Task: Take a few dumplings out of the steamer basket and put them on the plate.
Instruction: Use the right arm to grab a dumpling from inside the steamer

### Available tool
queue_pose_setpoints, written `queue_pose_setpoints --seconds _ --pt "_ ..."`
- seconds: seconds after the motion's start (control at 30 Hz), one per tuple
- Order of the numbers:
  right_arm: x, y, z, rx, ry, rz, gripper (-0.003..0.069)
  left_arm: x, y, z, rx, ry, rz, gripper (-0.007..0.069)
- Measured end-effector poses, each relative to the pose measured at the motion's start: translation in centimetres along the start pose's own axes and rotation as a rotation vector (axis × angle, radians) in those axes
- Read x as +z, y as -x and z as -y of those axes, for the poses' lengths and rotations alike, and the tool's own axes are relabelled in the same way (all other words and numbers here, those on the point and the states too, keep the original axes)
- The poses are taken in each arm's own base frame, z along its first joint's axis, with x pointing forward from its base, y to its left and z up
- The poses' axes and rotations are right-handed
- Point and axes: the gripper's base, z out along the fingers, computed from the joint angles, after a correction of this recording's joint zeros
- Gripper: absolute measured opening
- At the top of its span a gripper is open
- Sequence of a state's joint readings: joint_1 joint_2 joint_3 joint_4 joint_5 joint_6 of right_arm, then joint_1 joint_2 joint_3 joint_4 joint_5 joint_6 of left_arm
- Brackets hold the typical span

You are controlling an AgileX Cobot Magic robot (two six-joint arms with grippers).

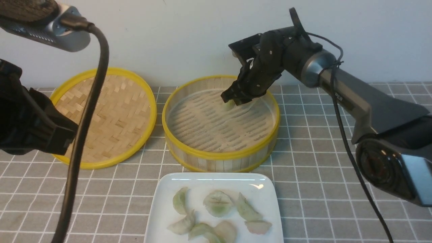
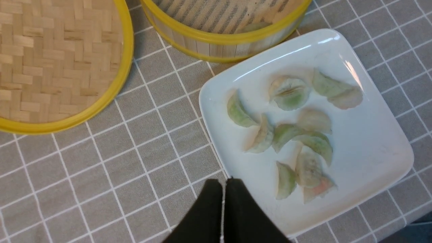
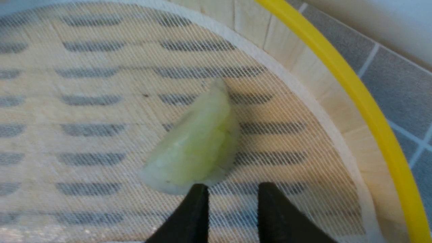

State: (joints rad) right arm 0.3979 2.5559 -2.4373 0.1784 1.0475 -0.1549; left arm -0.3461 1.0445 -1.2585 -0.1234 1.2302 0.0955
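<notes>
One pale green dumpling (image 3: 199, 145) lies on the liner toward the back of the steamer basket (image 1: 221, 156). My right gripper (image 3: 233, 187) is lowered into the basket right at this dumpling (image 1: 228, 105). Its jaws stand apart with only the liner between them, and one fingertip (image 3: 199, 192) touches the dumpling's edge. Several dumplings (image 1: 217, 203) lie on the white plate (image 1: 263, 199) in front of the basket. In the left wrist view my left gripper (image 2: 222, 182) is shut and empty, hovering above the plate's (image 2: 371, 145) near-left edge.
The flat woven lid (image 1: 111, 114) lies to the left of the basket, on the grey tiled cloth. A black cable (image 1: 84, 135) and my left arm (image 1: 30, 125) fill the left side of the front view. A pale wall stands just behind the basket.
</notes>
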Motion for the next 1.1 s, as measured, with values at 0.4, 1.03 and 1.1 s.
queue_pose_setpoints --seconds 0.4,1.03,1.1 --pt "2.4 -0.7 0.1 -0.064 0.068 0.033 0.0499 0.0 -0.2 0.0 0.003 -0.002 -0.021 -0.0005" --pt "2.5 -0.5 -0.1 -0.162 0.085 0.059 0.0488 -0.1 -0.3 0.0 0.012 0.0 -0.019 -0.0005" --pt "2.5 -0.5 -0.1 -0.169 0.084 0.059 0.047 -0.1 -0.3 0.0 0.012 0.0 -0.019 -0.0005"
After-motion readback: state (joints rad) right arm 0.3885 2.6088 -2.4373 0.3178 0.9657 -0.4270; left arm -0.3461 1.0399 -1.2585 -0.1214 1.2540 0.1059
